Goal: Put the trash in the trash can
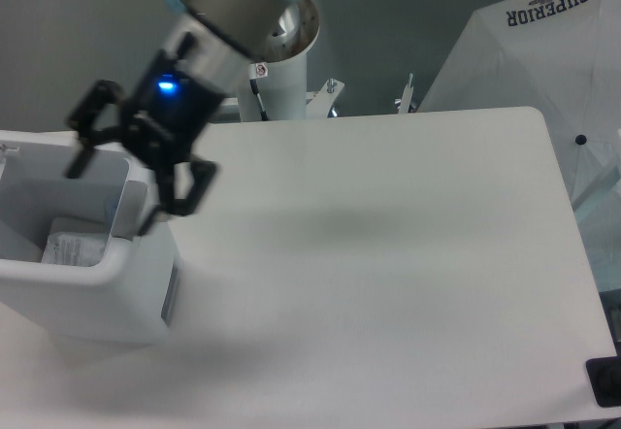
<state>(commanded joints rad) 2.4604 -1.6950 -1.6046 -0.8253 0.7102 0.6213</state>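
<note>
Since nearest the camera stands the trash can, start there: white boxy bin at the table's front-left, mouth up. Inside, low against the near wall, lies something pale and flat w/ print on it, prob. the bag's header card; bottle not distinguishable, can't tell if it sits under or beside. Just behind and above the can's right rim hangs the gripper, blue light on, fingers spread wide, nothing between them. Key relation: the trash lies down and to the camera-left of the fingertips, inside the bin walls, apart from them. Judging by this, the drop looks done. Further back: arm's base column, white umbrella far right.
</note>
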